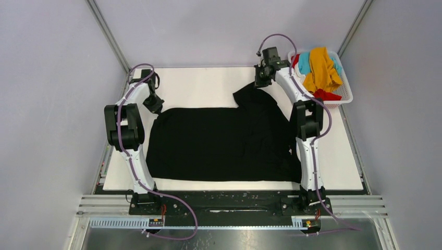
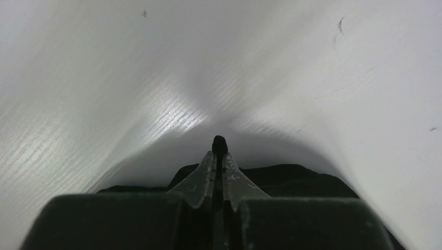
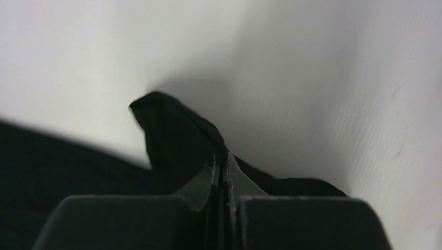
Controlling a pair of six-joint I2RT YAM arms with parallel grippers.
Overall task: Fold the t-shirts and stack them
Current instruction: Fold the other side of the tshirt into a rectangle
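Seen from above only: black t-shirt (image 1: 224,143) spread mid-frame on tabletop (image 1: 208,88), coloured t-shirts (image 1: 320,70) heaped in basket (image 1: 346,97) upper right. Seen at wrists only: left gripper (image 2: 219,153) and right gripper (image 3: 223,156) jaws clamped shut on black cloth.

The left arm (image 1: 126,124) and right arm (image 1: 307,121) reach forward, elbows bent, jaws pressed together.

The top view looks steeply down from behind the arm bases (image 1: 146,202) over the whole white surface (image 1: 208,83). The wrist views sit just behind the left fingers (image 2: 206,179) and right fingers (image 3: 208,179), very close, each sharing with it a far corner of the black t-shirt (image 1: 224,140).
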